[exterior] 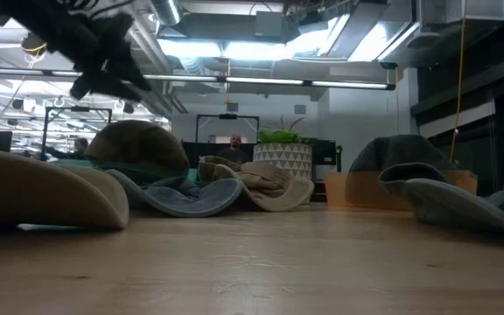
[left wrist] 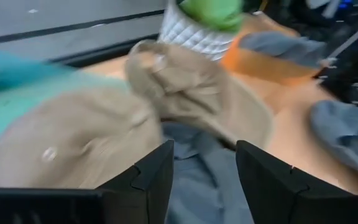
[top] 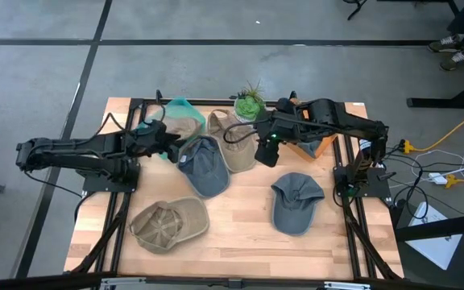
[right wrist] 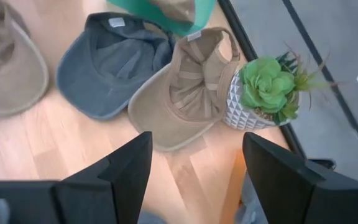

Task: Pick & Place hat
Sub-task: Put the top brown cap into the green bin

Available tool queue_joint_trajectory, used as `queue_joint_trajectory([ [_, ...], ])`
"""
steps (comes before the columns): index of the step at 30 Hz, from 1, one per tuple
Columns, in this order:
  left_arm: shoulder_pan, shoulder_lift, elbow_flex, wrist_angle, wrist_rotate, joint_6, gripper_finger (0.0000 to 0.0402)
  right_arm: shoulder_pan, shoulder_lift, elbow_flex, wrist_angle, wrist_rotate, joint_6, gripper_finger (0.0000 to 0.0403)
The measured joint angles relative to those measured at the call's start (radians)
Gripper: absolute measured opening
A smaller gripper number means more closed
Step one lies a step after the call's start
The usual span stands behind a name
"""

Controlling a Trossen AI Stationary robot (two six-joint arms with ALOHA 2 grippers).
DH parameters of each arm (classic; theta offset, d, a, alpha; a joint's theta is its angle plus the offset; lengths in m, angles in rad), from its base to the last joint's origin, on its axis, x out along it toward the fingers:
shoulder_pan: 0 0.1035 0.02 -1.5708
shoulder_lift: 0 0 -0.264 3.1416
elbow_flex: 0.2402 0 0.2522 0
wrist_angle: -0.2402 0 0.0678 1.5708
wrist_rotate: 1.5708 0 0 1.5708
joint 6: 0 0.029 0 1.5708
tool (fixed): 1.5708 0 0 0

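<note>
Several hats lie on the wooden table point(top: 240, 242). A blue-grey hat point(top: 204, 167) lies inside up next to a tan hat point(top: 234, 143), also inside up. Behind them sits a tan hat in a teal box point(top: 180, 117). My left gripper point(top: 174, 149) hovers open over these hats, and the blue-grey hat point(left wrist: 197, 186) shows in the gap between its fingers point(left wrist: 148, 180). My right gripper point(top: 264, 153) hangs open, high over the tan hat point(right wrist: 185, 93), and holds nothing. Another tan hat point(top: 167, 224) and a blue hat point(top: 298, 201) lie nearer the front.
A potted green plant point(top: 250, 103) in a white pot stands at the far edge, beside the tan hat. An orange box point(top: 316, 145) sits under the right arm. Black frame rails point(top: 349, 217) run along both sides of the table. Bare wood point(top: 240, 242) lies at the near middle.
</note>
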Motion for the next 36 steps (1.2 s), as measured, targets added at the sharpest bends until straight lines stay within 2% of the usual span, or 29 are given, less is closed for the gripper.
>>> queue_joint_trajectory([
  [7,-0.001,0.000,0.111,0.019,0.158,0.097,0.0162,0.035,-0.016,-0.048,0.001,-0.029,0.013,0.0248],
  [10,-0.012,0.000,0.124,0.070,0.242,0.099,0.0161,0.055,-0.050,-0.162,0.012,-0.042,0.070,0.0248],
  [13,-0.039,0.001,0.125,0.139,0.301,0.099,0.0161,0.082,-0.110,-0.330,0.081,-0.067,0.131,0.0248],
  [20,-0.135,0.016,0.125,0.228,0.312,0.097,0.0161,0.108,-0.348,-0.843,0.571,-0.223,0.288,0.0248],
  [23,-0.175,0.033,0.125,0.278,0.308,0.096,0.0160,0.105,-0.422,-1.051,0.799,-0.227,0.415,0.0248],
  [26,-0.211,0.061,0.125,0.321,0.307,0.096,0.0159,0.098,-0.439,-1.228,1.034,-0.216,0.562,0.0249],
  [31,-0.246,0.128,0.126,0.388,0.304,0.098,0.0159,0.071,-0.397,-1.446,1.341,-0.212,0.743,0.0248],
  [36,-0.252,0.199,0.126,0.431,0.280,0.064,0.0159,0.026,-0.385,-1.541,1.381,-0.141,0.801,0.0248],
])
